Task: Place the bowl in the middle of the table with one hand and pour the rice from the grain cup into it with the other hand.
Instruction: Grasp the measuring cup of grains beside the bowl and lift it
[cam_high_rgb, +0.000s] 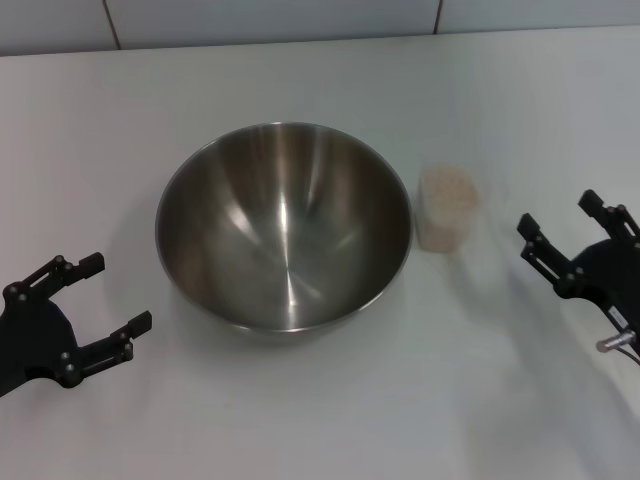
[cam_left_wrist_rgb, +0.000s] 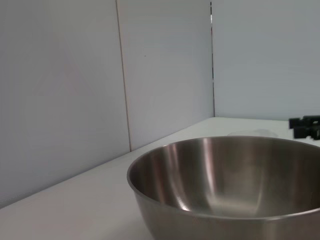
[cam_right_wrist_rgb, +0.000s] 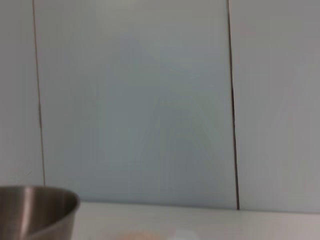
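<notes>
Steel bowl upright mid-table, empty, grain cup full of rice just beside its right rim, left gripper and right gripper both spread wide – holding nothing – well apart at either side

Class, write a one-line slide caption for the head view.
Empty steel bowl beside rice-filled grain cup; both open hands, left and right, are apart.

Head view looks steeply down on the worktop. Both wrist views sit low, facing the back wall. All three share the bowl.
</notes>
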